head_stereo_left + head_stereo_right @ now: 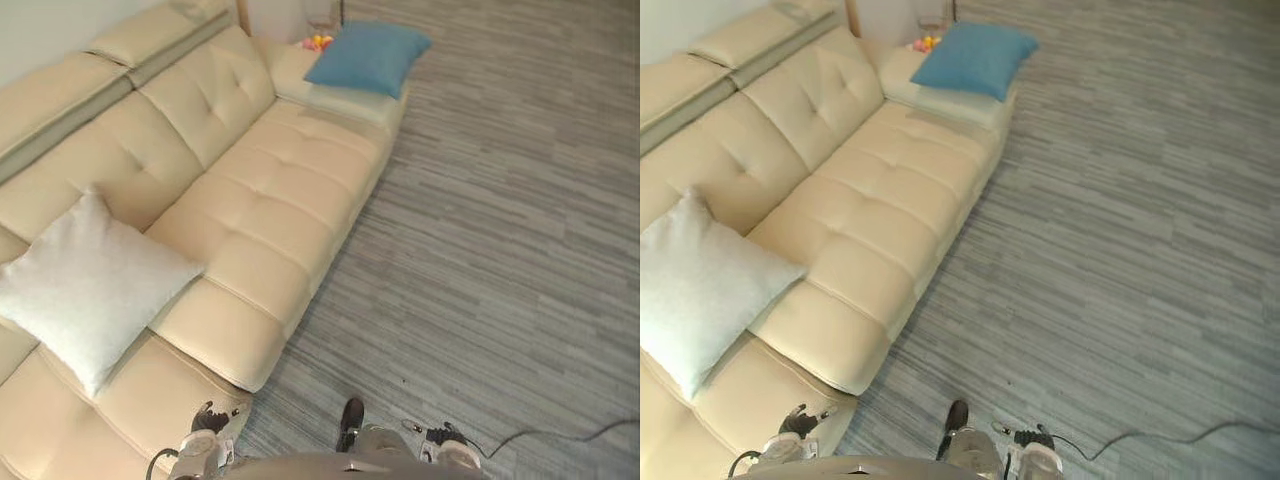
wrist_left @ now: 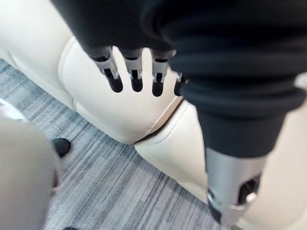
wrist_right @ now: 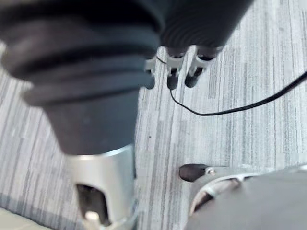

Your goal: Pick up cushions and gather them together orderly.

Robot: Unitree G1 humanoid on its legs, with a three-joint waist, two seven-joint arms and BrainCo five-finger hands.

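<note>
Task state: nothing gathered yet. Two cushions sit well apart on the cream sofa (image 1: 270,215).

- White cushion (image 1: 90,285): near end of the seat, at about 9 o'clock in the head view. It leans against the backrest, standing on one corner like a diamond. It is roughly square, so no long axis to line up with. Its lower corners point to 6 and 3 o'clock.
- Blue cushion (image 1: 368,55): far end, about 12 o'clock, lying flat on the end section of the sofa. A small yellow-and-pink object (image 1: 318,42) sits just behind it. I cannot tell what that is.

Left robot hand (image 2: 136,76): fingers hang straight and slightly apart, holding nothing, above the front edge of the seat where two cushions of the sofa meet.
Right robot hand (image 3: 172,79): fingers straight and loose, empty, over the grey striped carpet (image 1: 500,250).

Key relation: from my left robot hand the white cushion lies at about 10 o'clock and near. The blue one lies at about 1 o'clock, the whole sofa away. The left arm is on the sofa side and clearly nearer to the white cushion. The right is out over the floor.

Judgement: take the white cushion first with the left, by its near lower corner or edge, then carry it toward the blue one.

Brands or writing: none legible on cushions or sofa.
</note>
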